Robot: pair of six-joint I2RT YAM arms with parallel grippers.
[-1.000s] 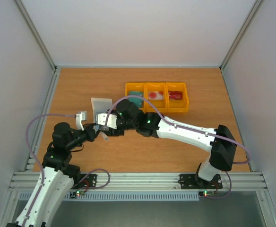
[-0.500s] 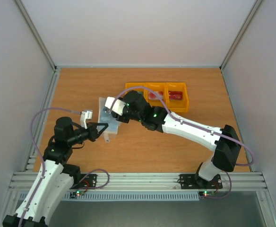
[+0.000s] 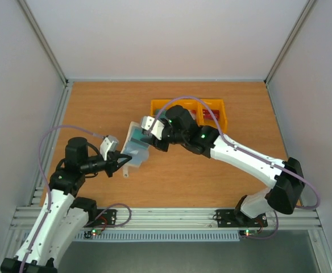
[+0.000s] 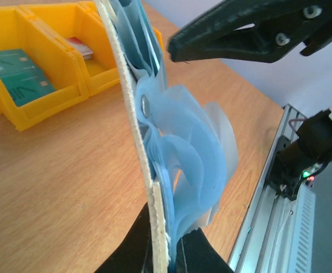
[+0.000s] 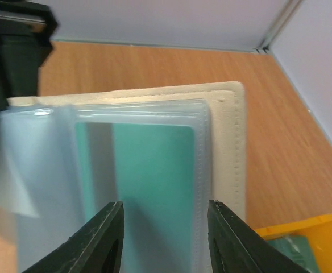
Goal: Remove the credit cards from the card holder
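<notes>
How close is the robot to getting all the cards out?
Partway. Done: teal cards and a red-and-white card lie in the yellow tray. In hand: the left gripper pinches the card holder by its edge, sleeves fanned, and the right gripper hovers open at it. Left: a teal card sits in a sleeve; other sleeves I cannot check.

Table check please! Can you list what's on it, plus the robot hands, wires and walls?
Surface: brown wooden table.
Job's things: cream folding card holder, translucent blue sleeves fanned open; teal plastic card in one sleeve; teal cards and red card in yellow three-compartment plastic tray.
Clutter: nothing seen.
Grippers: left gripper pinches holder's edge; right gripper open over sleeves.
Cables: lilac cables loop over both arms.
Surroundings: pale walls, metal rail.
</notes>
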